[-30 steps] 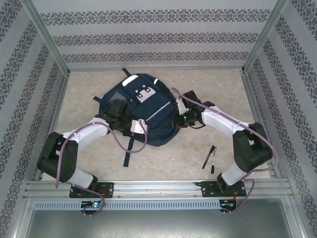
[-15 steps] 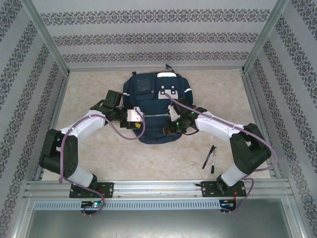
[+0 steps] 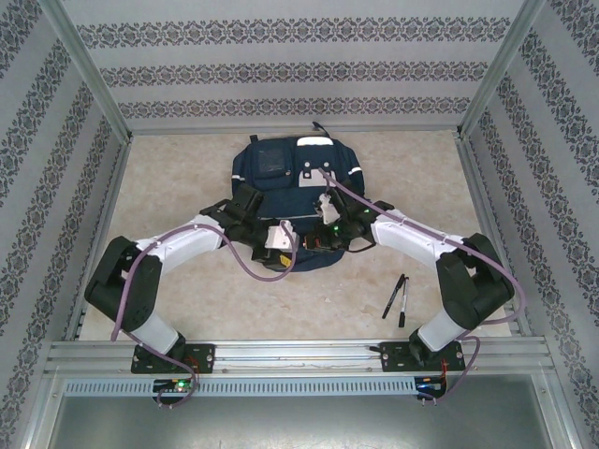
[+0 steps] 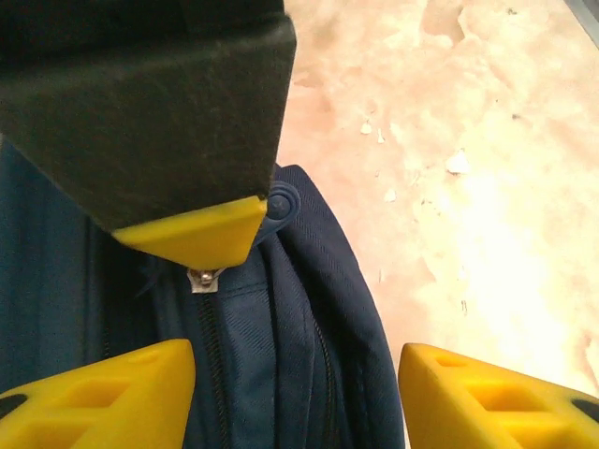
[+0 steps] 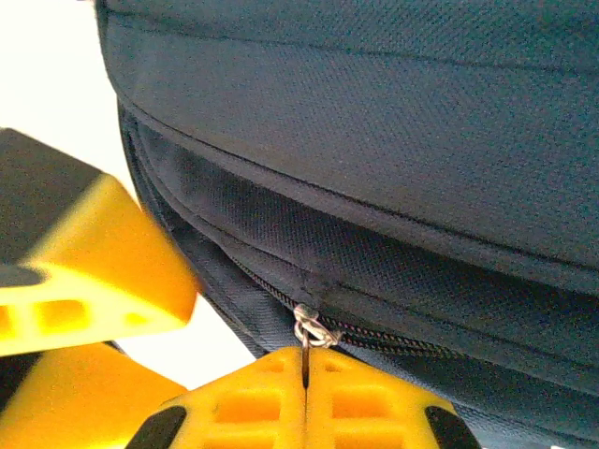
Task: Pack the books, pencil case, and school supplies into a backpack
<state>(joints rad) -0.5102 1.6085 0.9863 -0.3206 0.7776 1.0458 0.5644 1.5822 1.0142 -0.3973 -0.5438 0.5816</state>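
The navy backpack (image 3: 290, 182) lies flat mid-table, white patches facing up. My right gripper (image 3: 322, 245) is at its near edge, shut on a metal zipper pull (image 5: 309, 329) pinched between the yellow fingertips (image 5: 306, 388). My left gripper (image 3: 294, 247) stands open right beside it, its yellow fingers straddling the bag's zipped edge (image 4: 281, 374) with nothing gripped; the pull's zip slider (image 4: 202, 278) shows under the right gripper's fingertip (image 4: 192, 234). Two slim black pens (image 3: 398, 297) lie on the table right of the bag. The books and pencil case are out of view.
Patterned walls (image 3: 299, 70) close in the table at the back and both sides, with metal posts at the corners. A metal rail (image 3: 299, 355) runs along the near edge. Bare tabletop (image 3: 168, 187) lies left of the bag and around the pens.
The backpack has swung from a tilted lie to square with the back wall. My left gripper opened, let go of the bag and moved right to its near edge. The right gripper stayed shut.
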